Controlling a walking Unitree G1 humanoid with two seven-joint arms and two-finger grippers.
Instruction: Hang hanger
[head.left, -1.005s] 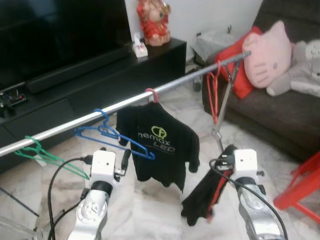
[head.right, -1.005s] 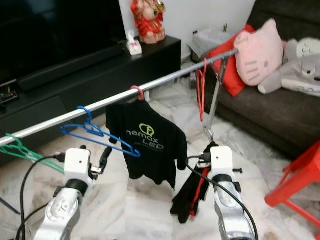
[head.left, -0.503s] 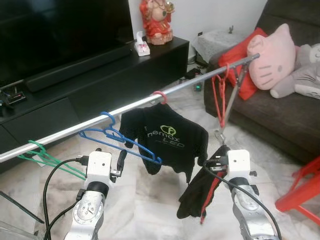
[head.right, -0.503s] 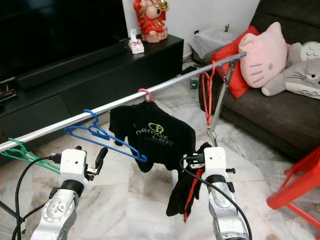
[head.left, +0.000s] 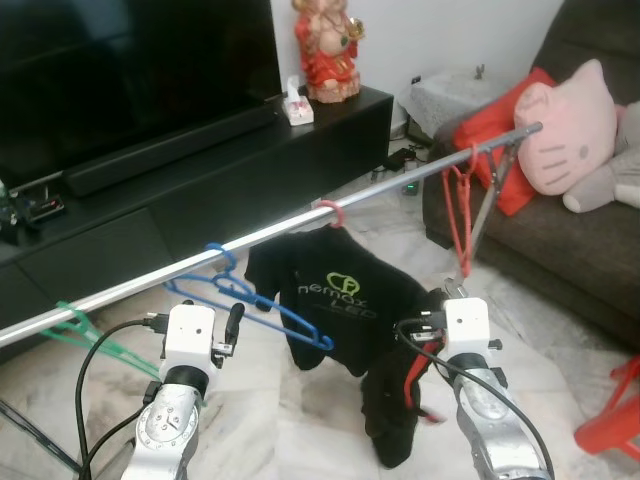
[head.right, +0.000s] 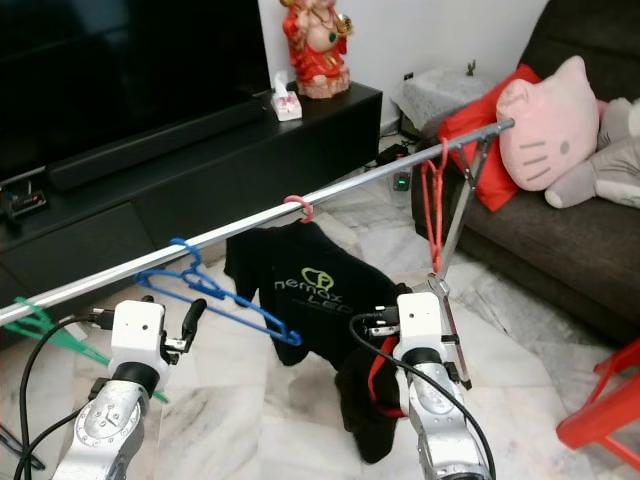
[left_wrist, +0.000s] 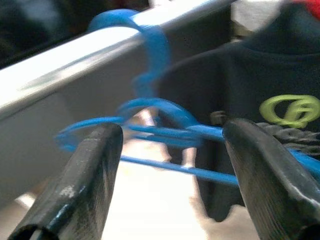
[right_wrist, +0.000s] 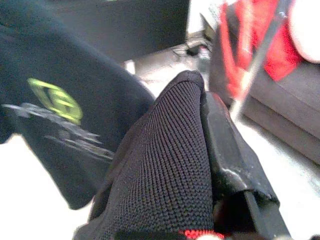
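A silver rail (head.left: 200, 262) slants across in front of me. On it hang a green hanger (head.left: 85, 330), a blue hanger (head.left: 262, 300), a pink hanger carrying a black T-shirt (head.left: 345, 295) and an empty red hanger (head.left: 460, 200). My left gripper (head.left: 232, 322) is open just below the rail, and in the left wrist view the blue hanger (left_wrist: 165, 132) lies just beyond its spread fingers (left_wrist: 87, 185). My right gripper (head.left: 418, 330) is shut on a black garment with red trim, which hangs beside the T-shirt's lower right. The black garment (right_wrist: 165, 165) hangs below that gripper.
A black TV cabinet (head.left: 250, 140) with a red figurine (head.left: 328, 50) stands behind the rail. A dark sofa (head.left: 560, 250) with a pink cat cushion (head.left: 575, 125) is on the right, beside the rack's leg (head.left: 480, 225). A red stool (head.left: 615, 420) sits at the lower right.
The whole view has shifted as I moved nearer the rail. My right gripper has carried the black garment left, up against the hanging T-shirt. The left gripper stays open by the blue hanger.
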